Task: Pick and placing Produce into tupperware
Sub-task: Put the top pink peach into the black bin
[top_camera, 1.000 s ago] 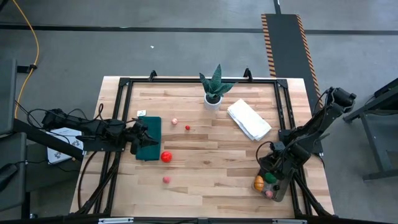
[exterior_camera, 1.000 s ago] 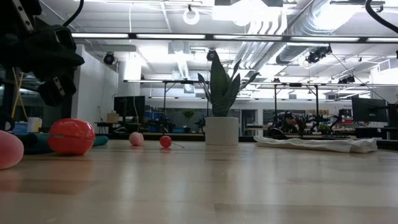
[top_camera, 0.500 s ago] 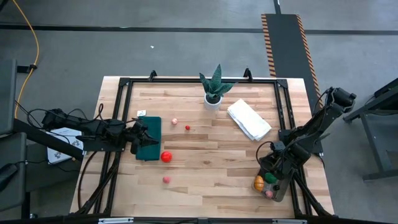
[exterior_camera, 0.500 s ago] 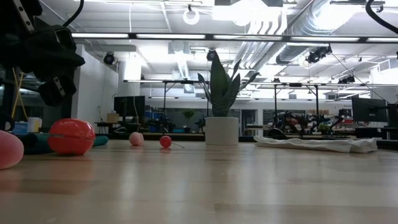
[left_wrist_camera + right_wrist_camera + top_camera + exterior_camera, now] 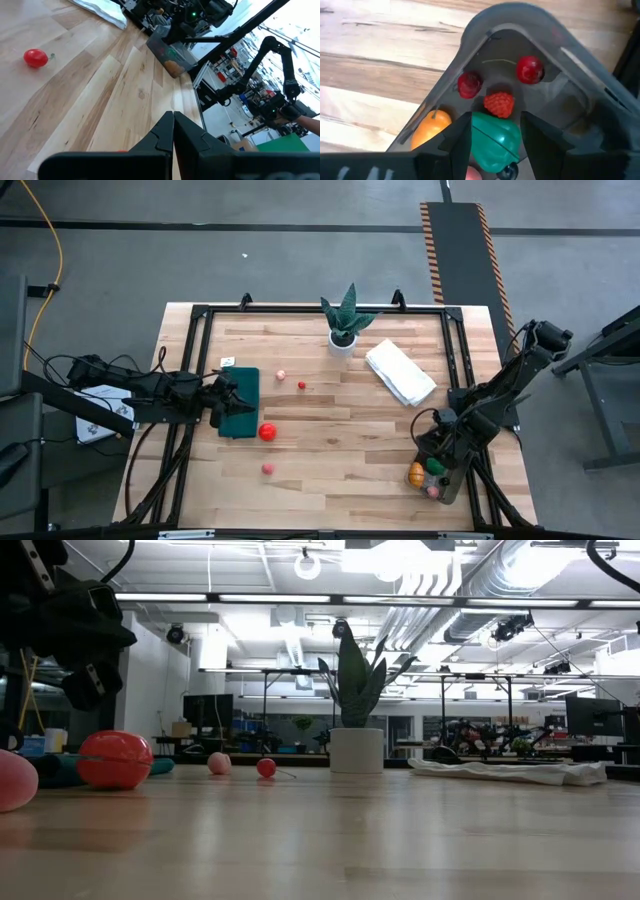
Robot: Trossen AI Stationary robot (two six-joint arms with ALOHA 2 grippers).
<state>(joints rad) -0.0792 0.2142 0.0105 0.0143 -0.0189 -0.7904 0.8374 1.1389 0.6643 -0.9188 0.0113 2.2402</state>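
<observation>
While parted above the tupperware (image 5: 485, 30), right pincer (image 5: 496, 131) straddles green produce (image 5: 492, 137), left pincer (image 5: 173, 131) clenched.

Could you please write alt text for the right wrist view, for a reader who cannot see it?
The right gripper hangs open over the tupperware, its two dark fingers either side of a green toy vegetable inside. Also in the container are a red raspberry, two dark red fruits and an orange fruit; wooden table lies beyond.

Bare table (image 5: 340, 450) centre (plant (image 5: 344, 320) at back).
</observation>
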